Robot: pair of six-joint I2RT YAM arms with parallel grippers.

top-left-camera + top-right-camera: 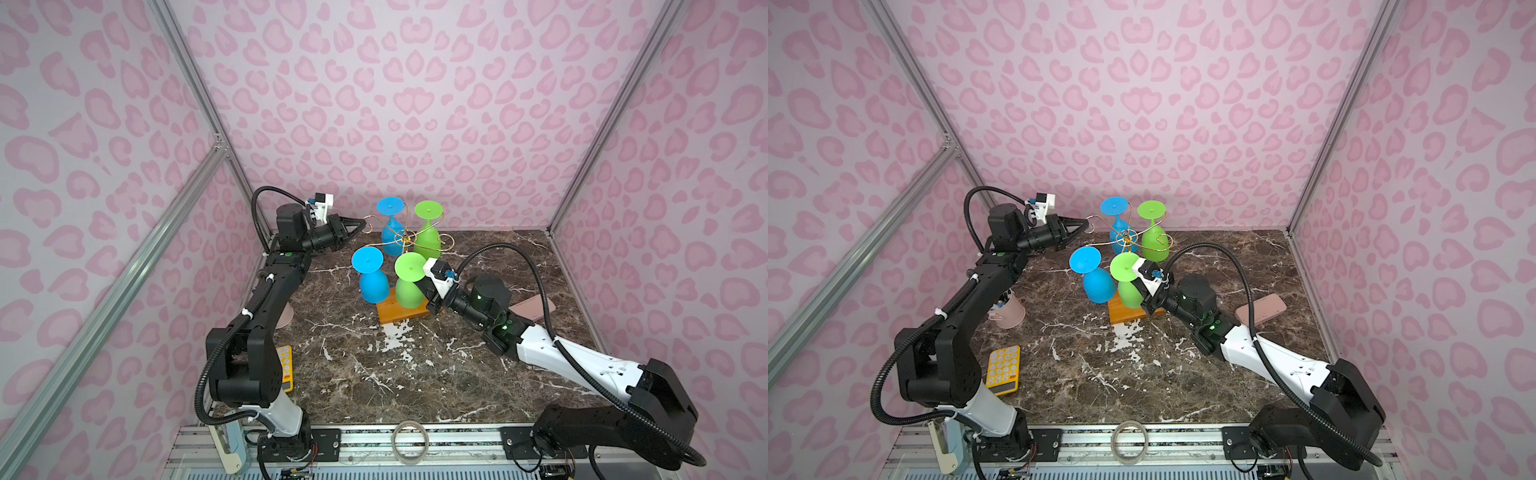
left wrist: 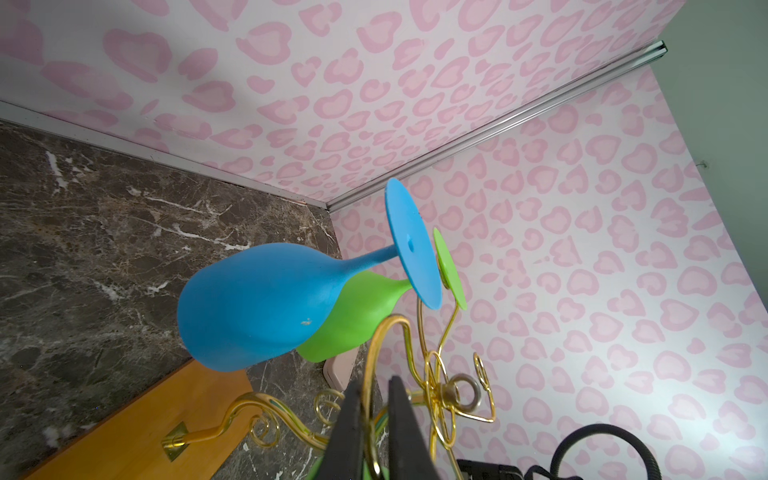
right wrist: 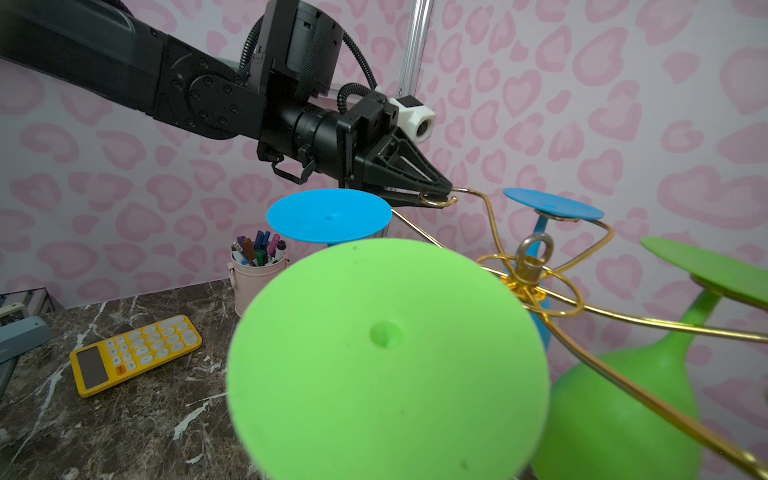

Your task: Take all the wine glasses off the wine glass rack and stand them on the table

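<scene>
Now the left gripper pinches a curled arm of the rack, jaws nearly together. The right gripper, jaws closed, is beside the green wine glass, which hangs upside down on the rack.

Yellow calculator lying flat near the marble worktop's front-left corner. Pink pen pot upright by the left edge, pink case at the right edge, and a clear tape roll on the front rail.
</scene>
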